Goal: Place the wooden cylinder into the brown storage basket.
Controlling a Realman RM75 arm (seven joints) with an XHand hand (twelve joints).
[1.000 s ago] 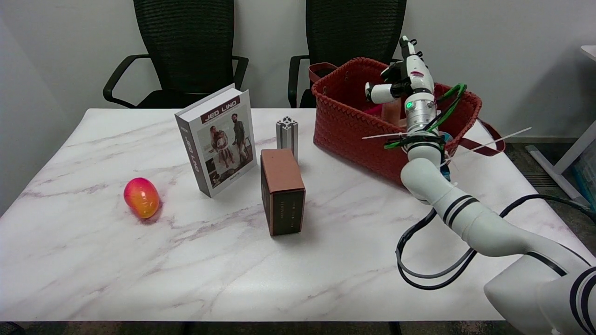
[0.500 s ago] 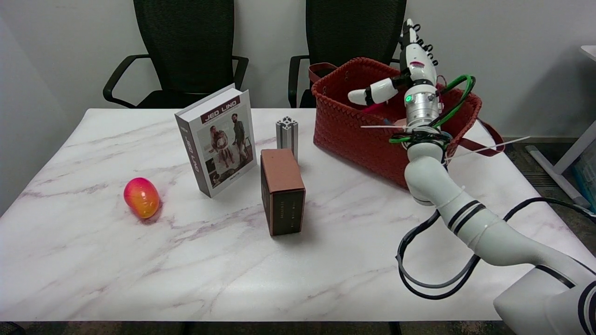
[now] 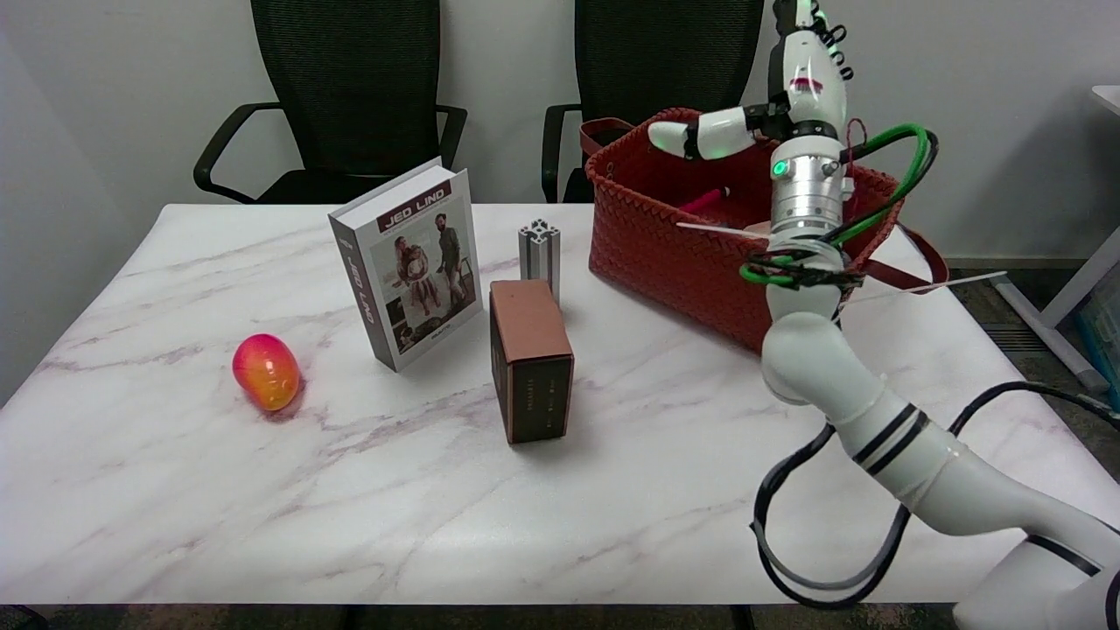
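Now the right hand (image 3: 792, 96) has lifted clear above the basket (image 3: 691, 254) at upper right, fingers spread, holding nothing. Cylinder (image 3: 754, 229) barely shows inside; drop looks done.

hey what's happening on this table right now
The robot's right hand is raised above the brown storage basket with its fingers spread, holding nothing. A pale piece that may be the wooden cylinder shows inside the basket behind the arm, so the drop looks done, though it is mostly hidden. A book, a brown box, a metal block and a mango sit untouched on the table.
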